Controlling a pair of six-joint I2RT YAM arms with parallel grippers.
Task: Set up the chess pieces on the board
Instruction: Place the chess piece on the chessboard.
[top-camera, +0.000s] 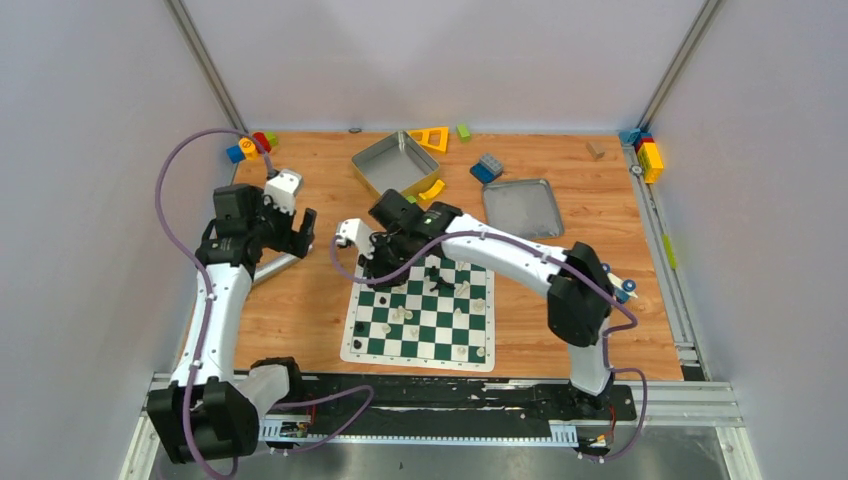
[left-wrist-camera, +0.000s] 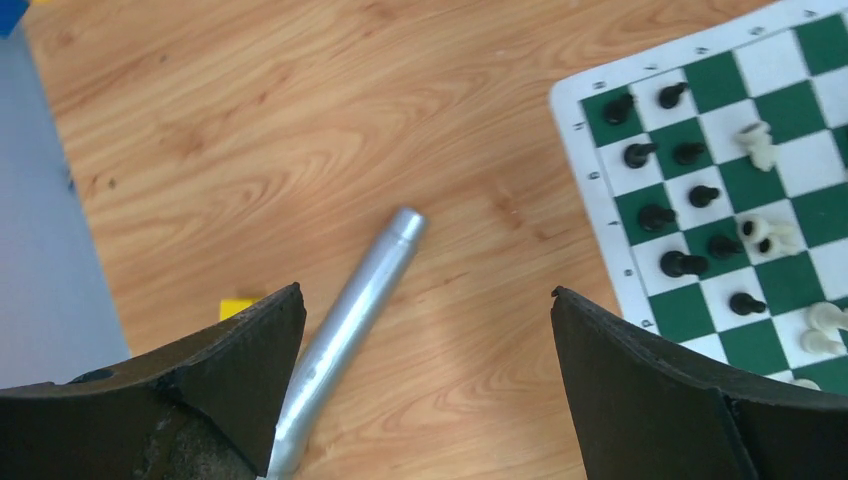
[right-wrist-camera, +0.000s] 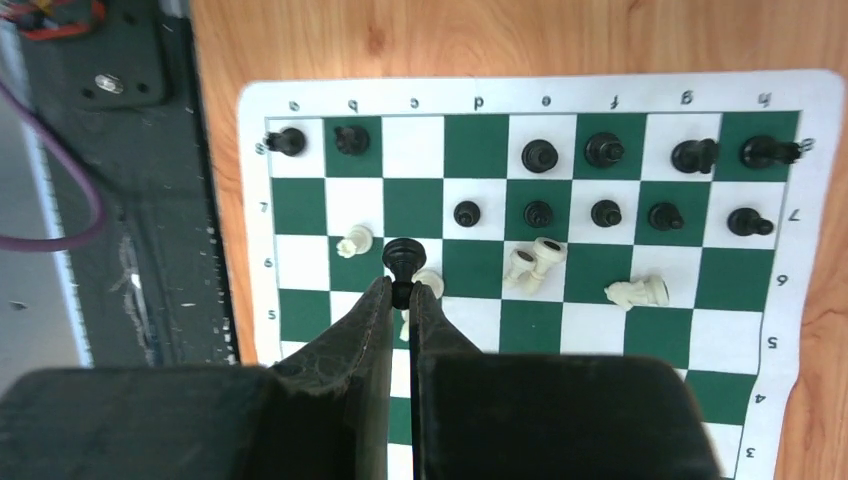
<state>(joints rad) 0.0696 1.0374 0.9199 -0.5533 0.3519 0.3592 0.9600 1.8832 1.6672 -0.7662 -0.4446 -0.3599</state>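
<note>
We find readable print only on the board (right-wrist-camera: 600, 88), along its pale border. In the right wrist view the file letters a, b, c, d, e, f, g, h run left to right along the 12 o'clock edge, upside down to us. Down the 9 o'clock edge we read the rank numbers 8, 7, 6 and 5. Down the 3 o'clock edge we read 7, 6, 5, 4 and 3. In the left wrist view the same border carries small marks too fine for us to read. The top view gives us nothing legible.
</note>
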